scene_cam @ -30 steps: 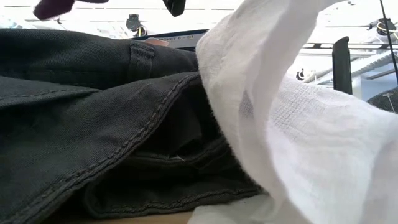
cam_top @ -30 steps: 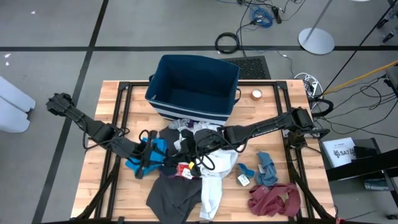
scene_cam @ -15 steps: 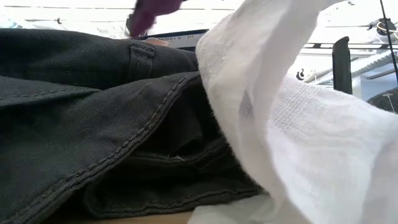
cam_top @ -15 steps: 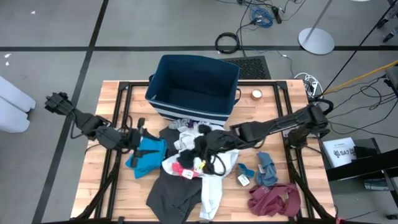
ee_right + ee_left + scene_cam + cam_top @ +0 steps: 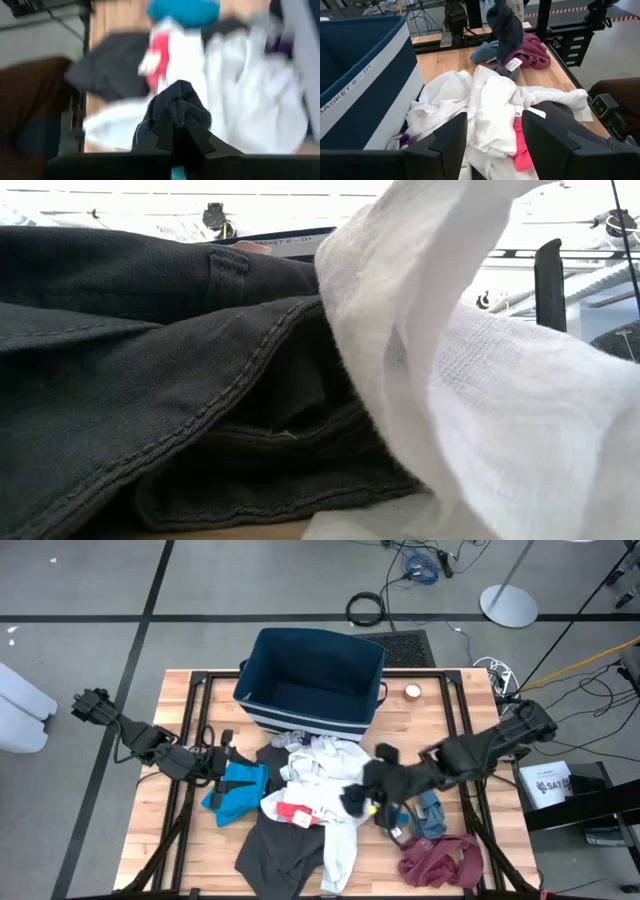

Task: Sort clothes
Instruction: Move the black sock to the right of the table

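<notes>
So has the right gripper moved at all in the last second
Yes. The right gripper, shut on a dark sock, has pulled away from the blue bin and off the white garment pile, toward the maroon top at the table's right front.

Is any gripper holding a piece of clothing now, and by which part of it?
The right gripper pinches a dark navy garment by a bunched fold; which part of it cannot be told. The left gripper is open, holding nothing.
</notes>
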Controlling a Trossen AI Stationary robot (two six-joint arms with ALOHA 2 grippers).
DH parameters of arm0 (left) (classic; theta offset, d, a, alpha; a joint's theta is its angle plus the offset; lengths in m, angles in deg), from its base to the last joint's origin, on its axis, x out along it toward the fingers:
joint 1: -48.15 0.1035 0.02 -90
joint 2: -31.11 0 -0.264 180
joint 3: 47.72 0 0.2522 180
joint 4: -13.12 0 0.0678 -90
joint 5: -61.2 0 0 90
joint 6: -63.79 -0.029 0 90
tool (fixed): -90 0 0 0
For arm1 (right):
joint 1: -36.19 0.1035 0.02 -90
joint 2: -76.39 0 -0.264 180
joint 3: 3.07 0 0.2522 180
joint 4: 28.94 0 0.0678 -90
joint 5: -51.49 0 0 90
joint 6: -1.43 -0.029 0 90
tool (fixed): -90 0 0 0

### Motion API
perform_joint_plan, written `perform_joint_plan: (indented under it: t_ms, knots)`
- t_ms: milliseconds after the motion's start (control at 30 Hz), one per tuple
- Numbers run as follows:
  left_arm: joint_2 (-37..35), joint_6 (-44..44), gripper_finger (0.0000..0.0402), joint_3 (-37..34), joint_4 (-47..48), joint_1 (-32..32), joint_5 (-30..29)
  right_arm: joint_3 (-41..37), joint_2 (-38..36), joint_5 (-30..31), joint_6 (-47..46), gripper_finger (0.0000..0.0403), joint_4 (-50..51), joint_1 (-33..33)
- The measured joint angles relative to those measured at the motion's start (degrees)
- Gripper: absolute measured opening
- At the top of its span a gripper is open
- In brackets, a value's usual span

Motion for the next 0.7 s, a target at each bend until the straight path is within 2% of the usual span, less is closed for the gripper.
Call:
perform_joint_plan:
  t_ms: [233,367,433,500,700]
  knots:
    - [0.07,0.02,0.0198,0.0,0.0,0.0,0.02,0.0,0.59,-0.52,-18.55,0.0004,16.72,7.38]
    - [0.13,0.04,0.0198,0.0,-0.04,0.0,0.04,0.0,0.59,4.83,-32.85,0.0004,29.38,10.53]
    - [0.24,0.07,0.0198,0.0,-0.21,0.0,0.04,-0.07,0.59,5.56,-38.76,0.0004,34.11,11.36]
    - [0.38,0.08,0.0198,0.0,-0.21,0.0,0.04,-0.86,0.52,5.56,-41.78,0.0004,35.03,11.75]
    - [1.12,0.07,0.0198,0.0,-0.24,-0.02,0.07,-5.85,0.59,4.27,-43.09,0.0004,32.82,12.06]
